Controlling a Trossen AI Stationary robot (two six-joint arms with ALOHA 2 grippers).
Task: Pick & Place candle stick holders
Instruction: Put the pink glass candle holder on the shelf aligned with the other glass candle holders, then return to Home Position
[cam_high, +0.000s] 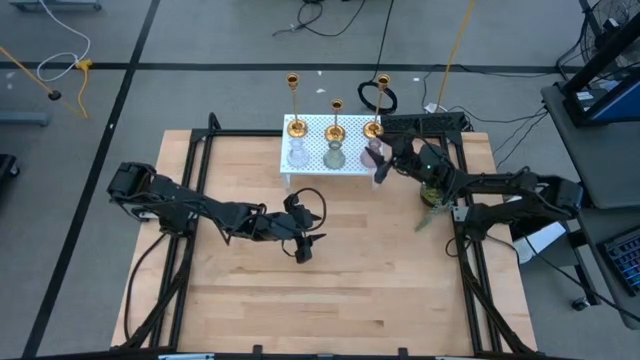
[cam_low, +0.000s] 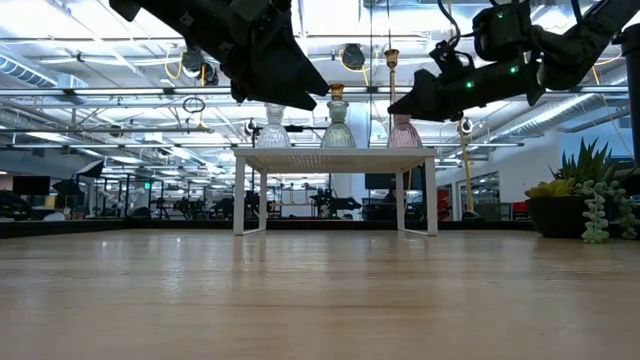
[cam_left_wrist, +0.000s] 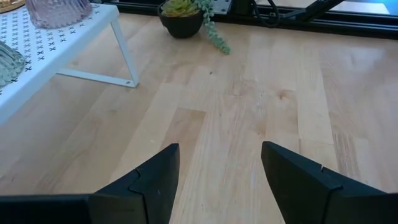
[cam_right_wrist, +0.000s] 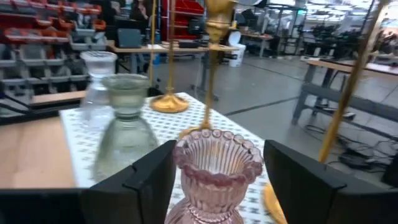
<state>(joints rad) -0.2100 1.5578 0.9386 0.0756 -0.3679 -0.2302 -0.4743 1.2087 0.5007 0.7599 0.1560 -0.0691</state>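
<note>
On the white perforated stand (cam_high: 318, 172) stand three gold candlesticks (cam_high: 336, 122) along its far edge and three glass holders in front of them: clear (cam_high: 298, 156), greenish (cam_high: 334, 156) and pink (cam_high: 373, 152). My right gripper (cam_right_wrist: 219, 152) is open at the stand's right end. Its fingers stand on either side of the pink holder's fluted rim (cam_right_wrist: 217, 155), close to it. In the low view this gripper (cam_low: 408, 104) hangs just over the pink holder (cam_low: 403, 132). My left gripper (cam_high: 303, 248) is open and empty above the bare table, in front of the stand.
A small potted plant (cam_high: 435, 195) with trailing stems stands on the table right of the stand, under my right arm; it also shows in the low view (cam_low: 580, 205). The black frame rails (cam_high: 470, 270) run along the table's sides. Bare wood (cam_left_wrist: 249, 112) lies under my left gripper.
</note>
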